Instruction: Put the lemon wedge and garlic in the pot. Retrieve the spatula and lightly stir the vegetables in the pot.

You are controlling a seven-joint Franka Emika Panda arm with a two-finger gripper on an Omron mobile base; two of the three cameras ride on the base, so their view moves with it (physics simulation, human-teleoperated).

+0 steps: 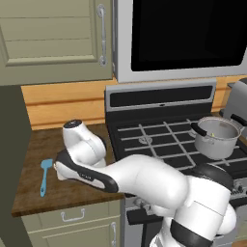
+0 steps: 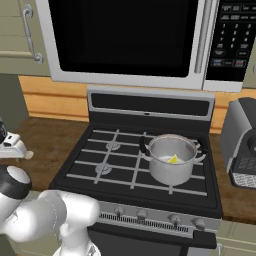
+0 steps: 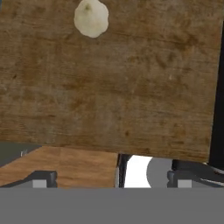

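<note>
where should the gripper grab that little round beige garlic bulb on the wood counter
Take the small round pale beige garlic bulb across its widest middle, coming straight down from above. It lies alone on the brown wooden counter, with open wood on every side for the fingers, and its rounded shape would likely slip from a higher pinch.

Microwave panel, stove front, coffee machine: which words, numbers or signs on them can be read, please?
Microwave keypad: digits 1 to 9 in rows, smaller labels too blurred to read.
Stove back panel and knobs: no text readable.
Coffee machine: no legible label.
So only the keypad digits can be quoted.
</note>
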